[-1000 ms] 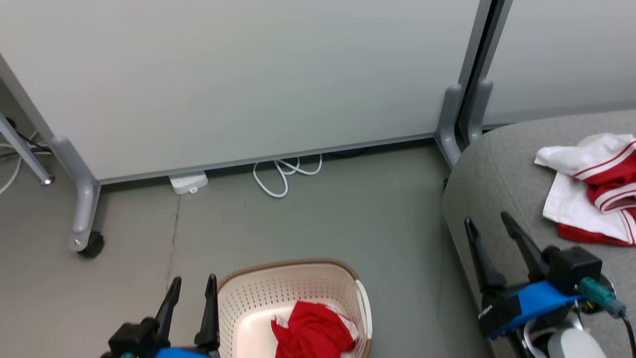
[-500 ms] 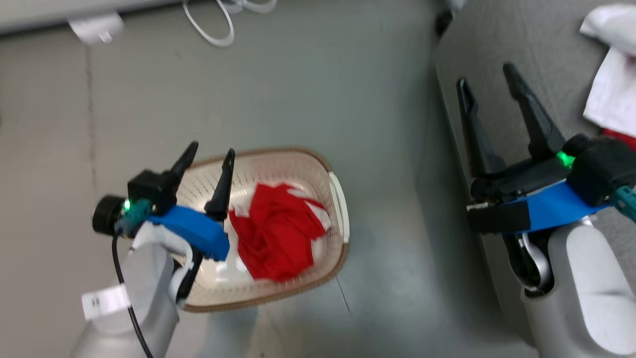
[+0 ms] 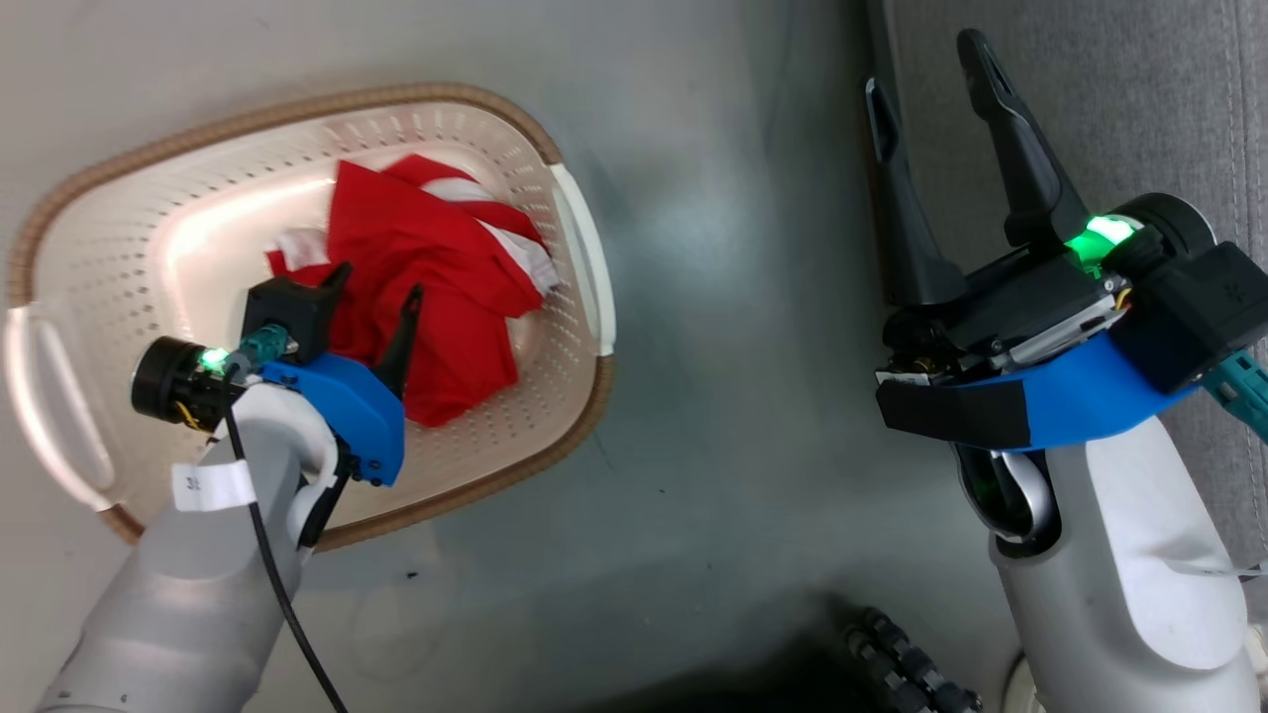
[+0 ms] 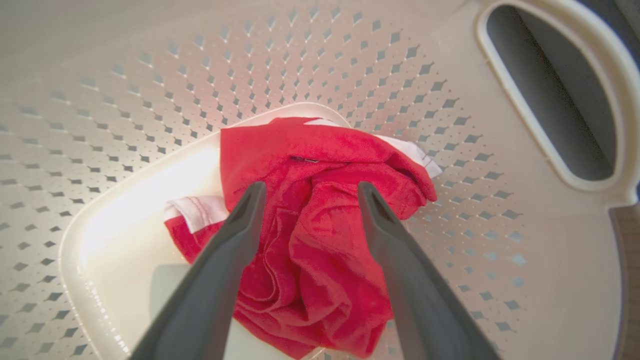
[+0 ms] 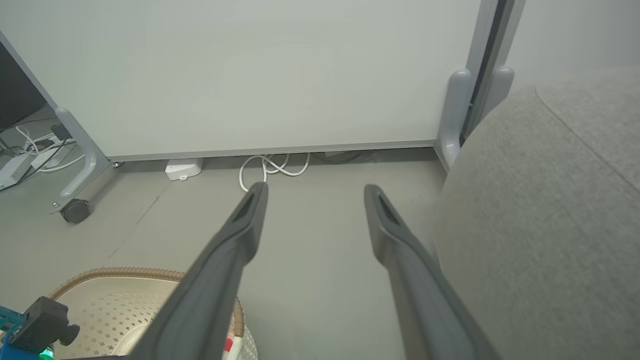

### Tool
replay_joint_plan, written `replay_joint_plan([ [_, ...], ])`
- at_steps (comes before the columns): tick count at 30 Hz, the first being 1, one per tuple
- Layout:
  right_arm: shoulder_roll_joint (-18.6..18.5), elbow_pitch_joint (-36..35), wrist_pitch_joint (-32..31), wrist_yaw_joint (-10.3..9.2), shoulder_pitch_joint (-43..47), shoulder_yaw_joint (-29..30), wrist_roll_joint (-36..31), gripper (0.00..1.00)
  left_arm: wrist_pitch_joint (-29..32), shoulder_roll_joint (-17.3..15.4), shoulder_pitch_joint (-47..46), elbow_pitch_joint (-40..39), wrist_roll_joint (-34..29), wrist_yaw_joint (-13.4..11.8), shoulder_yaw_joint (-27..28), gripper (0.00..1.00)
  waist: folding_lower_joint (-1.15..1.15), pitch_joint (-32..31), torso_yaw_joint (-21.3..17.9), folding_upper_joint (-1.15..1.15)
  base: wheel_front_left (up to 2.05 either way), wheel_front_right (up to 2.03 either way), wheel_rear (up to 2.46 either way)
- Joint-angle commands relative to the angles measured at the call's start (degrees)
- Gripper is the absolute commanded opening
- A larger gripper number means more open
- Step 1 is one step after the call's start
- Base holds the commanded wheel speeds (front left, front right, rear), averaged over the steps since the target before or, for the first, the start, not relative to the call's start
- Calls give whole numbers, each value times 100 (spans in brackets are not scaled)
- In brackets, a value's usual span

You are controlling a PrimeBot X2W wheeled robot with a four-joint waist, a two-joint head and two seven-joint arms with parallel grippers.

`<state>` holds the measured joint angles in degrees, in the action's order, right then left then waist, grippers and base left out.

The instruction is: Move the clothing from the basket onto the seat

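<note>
i have the left gripper (image 3: 378, 280) down inside the laundry basket (image 3: 297, 104), fingers spread wide and empty, poised over the crumpled red-and-white garment (image 3: 436, 257). in the left wrist view the two fingers straddle the highest ridge of the heap. i take that as the reason for the line-up: a bunched fold gives the pads something to bite, where flat cloth on the basket bottom would slip. whether the tips touch the fabric yet i cannot tell. the garment lies mid-bottom of the basket, leaning towards the wall at 2 o'clock in the head view, with a white striped edge close to the perforated side. the basket sits on the grey floor (image 3: 723, 396) at about 10 o'clock in that view. the grey sofa seat (image 3: 1119, 89) is at 2 to 3 o'clock, well apart from it. the right gripper (image 3: 921, 61) hangs at 2 o'clock over the seat's edge, its fingers also apart and holding nothing. i judge it is parked there to keep out of the left arm's way. next i'd lower a touch, close on the ridge and lift straight up so the cloth passes over the brown rim before swinging to the seat. the risk is pinching only a thin layer, so the rest trails and snags.
</note>
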<state>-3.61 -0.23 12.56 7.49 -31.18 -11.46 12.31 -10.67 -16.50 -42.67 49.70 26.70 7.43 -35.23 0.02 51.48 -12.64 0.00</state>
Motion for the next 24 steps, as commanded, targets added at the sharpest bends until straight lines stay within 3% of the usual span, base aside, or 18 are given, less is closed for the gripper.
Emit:
replay_joint_plan([
  [1, 46, -6, 66, 1, -96, -32, 36, 100, 35, -94, -156, 91, 78, 0, -67, 100, -2, 444, -358, 0, 0, 0, 0],
  [8, 70, 12, 146, 2, 142, 13, -28, 100, 119, -100, -389, 643, 287, 0, -334, 100, -2, 543, -376, 0, 0, 0, 0],
  [14, 77, -113, 147, 1, 391, 72, -50, 100, 229, 74, -619, 1241, 286, -224, -336, 100, -2, 512, -377, 0, 0, 0, 0],
  [16, 80, -145, 134, 1, 447, 89, -54, 100, 261, 158, -684, 1365, 322, -207, -346, 0, -2, 511, -370, 0, 0, 0, 0],
  [24, 80, -155, 134, 1, 377, 22, 46, 100, 156, 340, -868, 1659, 400, -109, -409, 0, -2, 469, -354, 0, 0, 0, 0],
])
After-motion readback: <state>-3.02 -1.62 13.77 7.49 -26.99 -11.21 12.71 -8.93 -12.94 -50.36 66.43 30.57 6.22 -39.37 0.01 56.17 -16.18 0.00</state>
